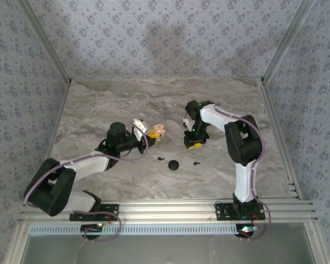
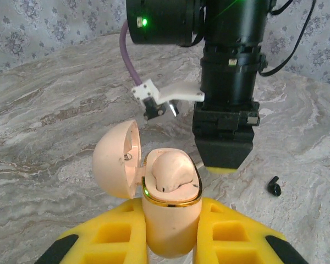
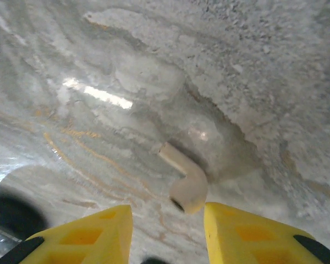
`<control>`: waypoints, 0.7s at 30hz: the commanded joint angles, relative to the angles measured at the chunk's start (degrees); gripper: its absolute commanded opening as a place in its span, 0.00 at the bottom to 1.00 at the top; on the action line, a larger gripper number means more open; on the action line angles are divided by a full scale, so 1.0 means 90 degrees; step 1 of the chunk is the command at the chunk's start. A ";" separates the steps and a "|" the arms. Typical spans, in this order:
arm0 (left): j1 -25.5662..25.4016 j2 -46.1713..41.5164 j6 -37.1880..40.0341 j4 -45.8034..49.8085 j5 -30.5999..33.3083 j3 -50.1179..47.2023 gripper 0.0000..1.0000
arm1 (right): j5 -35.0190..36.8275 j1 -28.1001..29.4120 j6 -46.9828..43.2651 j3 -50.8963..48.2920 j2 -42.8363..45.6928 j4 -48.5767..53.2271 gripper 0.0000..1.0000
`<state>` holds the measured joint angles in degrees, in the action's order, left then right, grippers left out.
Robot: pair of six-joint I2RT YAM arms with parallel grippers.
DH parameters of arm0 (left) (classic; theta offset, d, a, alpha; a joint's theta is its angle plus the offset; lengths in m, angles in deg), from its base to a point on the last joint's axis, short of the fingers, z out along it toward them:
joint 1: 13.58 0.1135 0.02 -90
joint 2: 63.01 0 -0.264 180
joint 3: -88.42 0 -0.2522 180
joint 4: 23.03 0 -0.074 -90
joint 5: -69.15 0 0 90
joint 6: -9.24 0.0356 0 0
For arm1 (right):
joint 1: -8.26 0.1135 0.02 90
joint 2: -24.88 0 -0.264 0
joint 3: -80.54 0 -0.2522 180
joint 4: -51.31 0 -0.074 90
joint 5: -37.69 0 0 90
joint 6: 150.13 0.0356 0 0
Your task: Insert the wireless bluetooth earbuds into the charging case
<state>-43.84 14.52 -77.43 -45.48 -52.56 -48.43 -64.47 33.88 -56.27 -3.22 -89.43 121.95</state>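
My left gripper [image 2: 170, 212] is shut on the peach charging case [image 2: 170, 214], holding it upright with its lid [image 2: 114, 159] swung open to the left. In the top view the case [image 1: 159, 130] sits at the left gripper [image 1: 153, 133], mid-table. A cream earbud [image 3: 187, 184] with a short stem lies on the marble between the yellow fingers of my right gripper [image 3: 166, 212], close against the right finger. The jaws stand open, with a gap on the earbud's left. The right gripper [image 1: 193, 144] hangs low over the table, just right of the case.
A tiny black bud [image 1: 161, 159], a round black puck [image 1: 173, 165] and another black bud [image 1: 196, 163] lie nearer the arm bases. One black bud [image 2: 273, 186] lies right of the case. Aluminium rails [image 1: 275, 137] border the marble table.
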 commanded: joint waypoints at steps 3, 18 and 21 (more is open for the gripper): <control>0.0046 -0.0001 -0.0044 -0.0172 -0.0170 0.0125 0.11 | 0.0477 0.0178 0.0157 0.0284 0.0493 0.0325 0.42; 0.0049 -0.0099 0.0020 -0.0040 -0.0111 0.0125 0.11 | 0.0336 0.0249 -0.0145 0.1255 -0.0695 0.0536 0.42; 0.0051 -0.0109 0.0020 -0.0030 -0.0099 0.0124 0.11 | 0.0345 0.0256 -0.0136 0.1226 -0.0761 0.0509 0.42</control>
<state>-43.82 14.55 -77.41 -45.28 -52.71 -48.43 -61.89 35.81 -56.67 6.50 -95.57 124.44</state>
